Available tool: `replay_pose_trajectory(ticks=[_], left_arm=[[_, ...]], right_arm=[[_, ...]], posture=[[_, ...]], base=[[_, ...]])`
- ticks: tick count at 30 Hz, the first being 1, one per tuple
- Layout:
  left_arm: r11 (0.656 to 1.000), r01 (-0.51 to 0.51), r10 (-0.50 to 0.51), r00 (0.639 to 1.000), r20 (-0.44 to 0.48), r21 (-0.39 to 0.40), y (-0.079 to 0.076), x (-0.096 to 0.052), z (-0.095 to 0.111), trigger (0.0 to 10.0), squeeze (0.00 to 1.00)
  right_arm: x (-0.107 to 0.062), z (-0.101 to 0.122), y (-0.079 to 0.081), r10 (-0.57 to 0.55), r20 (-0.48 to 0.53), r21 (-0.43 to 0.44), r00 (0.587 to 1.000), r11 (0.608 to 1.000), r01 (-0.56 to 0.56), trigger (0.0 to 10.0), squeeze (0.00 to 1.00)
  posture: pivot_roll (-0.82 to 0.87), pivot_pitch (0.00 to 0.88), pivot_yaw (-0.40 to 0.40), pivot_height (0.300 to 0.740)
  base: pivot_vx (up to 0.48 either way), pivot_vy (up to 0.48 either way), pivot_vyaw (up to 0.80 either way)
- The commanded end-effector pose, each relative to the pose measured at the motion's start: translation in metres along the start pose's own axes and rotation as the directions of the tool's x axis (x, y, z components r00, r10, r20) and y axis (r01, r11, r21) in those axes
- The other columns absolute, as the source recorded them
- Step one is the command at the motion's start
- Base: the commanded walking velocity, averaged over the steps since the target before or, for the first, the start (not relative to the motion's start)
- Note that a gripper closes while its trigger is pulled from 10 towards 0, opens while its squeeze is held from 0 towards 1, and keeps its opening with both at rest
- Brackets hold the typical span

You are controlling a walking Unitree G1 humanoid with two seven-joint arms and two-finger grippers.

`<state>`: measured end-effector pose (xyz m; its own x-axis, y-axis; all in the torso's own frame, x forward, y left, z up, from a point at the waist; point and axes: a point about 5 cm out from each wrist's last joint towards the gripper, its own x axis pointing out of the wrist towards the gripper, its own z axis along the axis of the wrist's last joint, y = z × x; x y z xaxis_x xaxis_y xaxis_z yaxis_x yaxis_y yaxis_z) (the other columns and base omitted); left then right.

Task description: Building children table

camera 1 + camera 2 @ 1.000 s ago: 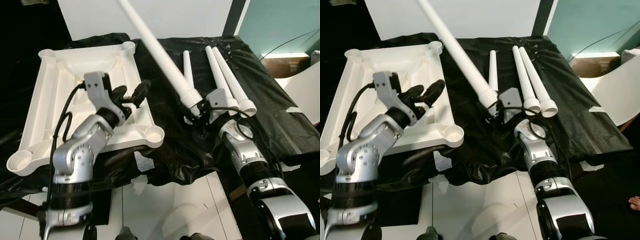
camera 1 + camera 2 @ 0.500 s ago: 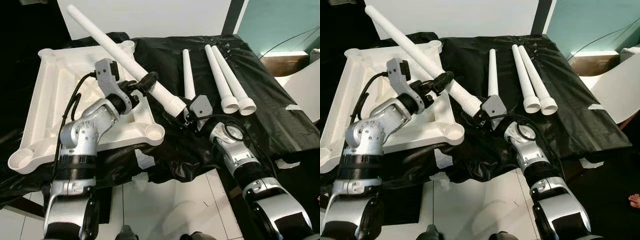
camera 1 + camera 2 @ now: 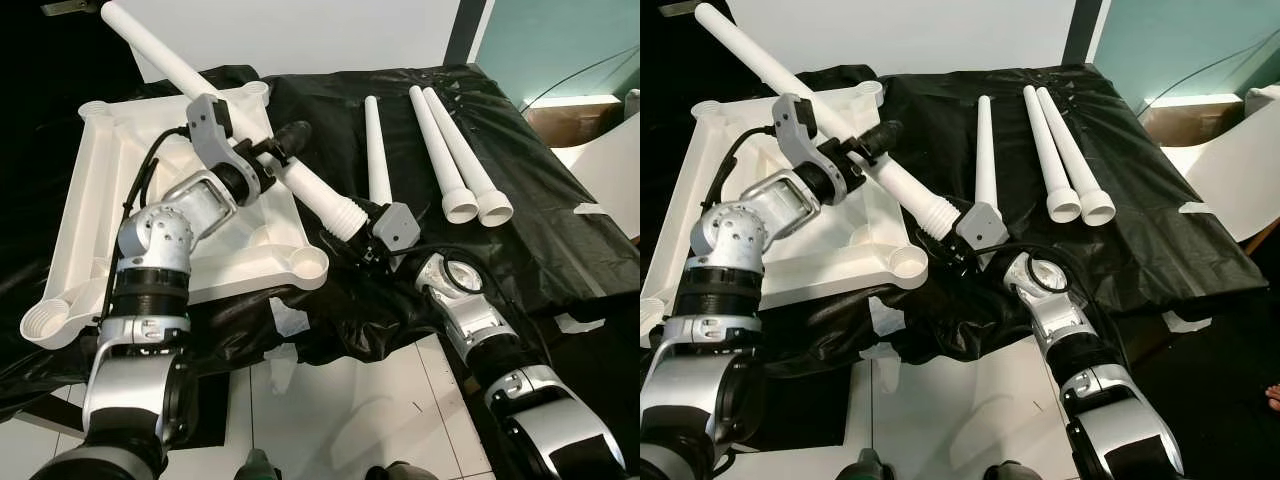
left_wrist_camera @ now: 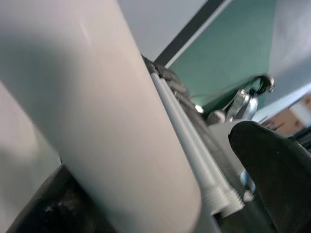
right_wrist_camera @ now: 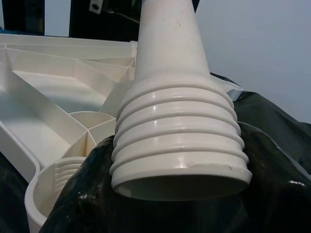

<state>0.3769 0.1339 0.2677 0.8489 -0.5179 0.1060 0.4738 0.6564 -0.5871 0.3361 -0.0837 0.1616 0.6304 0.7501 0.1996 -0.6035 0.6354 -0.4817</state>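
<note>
Held leg point(image 3: 230, 115): slants over the upturned tabletop point(image 3: 100, 210), threaded end low.
Right claw point(image 3: 362, 235): clamped on the threaded end.
Left claw point(image 3: 272, 150): fingers either side of mid-shaft; closure I cannot tell.
Key relation: corner socket point(image 3: 308, 266) lies just beside and below the thread, nearer the right claw.
Spare legs point(image 3: 450, 150): flat on the black-covered desk point(image 3: 560, 240).
</note>
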Motion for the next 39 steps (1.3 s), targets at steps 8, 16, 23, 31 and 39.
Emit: replay_pose_trajectory(ticks=[8,16,23,31,39], left_arm=[[0.922,0.376,-0.369,0.926,0.082,-0.098,-0.021,0.005,0.019,0.0,0.00],[0.921,0.379,-0.370,0.924,0.099,-0.093,-0.022,0.006,0.021,0.0,0.00],[0.925,0.379,-0.372,0.917,0.144,-0.024,-0.029,0.004,0.029,10.0,0.00],[0.927,0.315,-0.346,0.928,0.139,0.205,-0.050,0.007,0.012,10.0,0.00],[0.914,0.255,-0.317,0.934,0.165,0.316,-0.062,0.009,0.001,10.0,0.00]], right_arm=[[-0.002,-0.003,0.004,-0.009,0.000,-0.014,1.000,1.000,0.009,10.0,0.00],[-0.003,-0.003,0.001,-0.034,0.007,-0.008,0.999,0.999,0.034,10.0,1.00],[-0.003,-0.003,0.001,-0.071,-0.003,0.110,0.997,0.991,0.071,10.0,0.69],[0.007,0.004,-0.002,-0.083,-0.032,0.258,0.996,0.962,0.089,10.0,0.00],[0.020,0.010,-0.010,-0.085,-0.071,0.248,0.994,0.963,0.100,10.0,0.00]], posture=[[0.09,0.068,0.027,0.740],[0.10,0.071,0.024,0.740],[0.10,0.074,0.022,0.740],[0.10,0.070,0.017,0.740],[0.10,0.060,0.019,0.740]], base=[[0.000,0.000,0.00],[0.000,0.000,0.00],[0.000,0.000,0.00],[0.000,0.000,0.00],[0.000,0.000,0.00]])
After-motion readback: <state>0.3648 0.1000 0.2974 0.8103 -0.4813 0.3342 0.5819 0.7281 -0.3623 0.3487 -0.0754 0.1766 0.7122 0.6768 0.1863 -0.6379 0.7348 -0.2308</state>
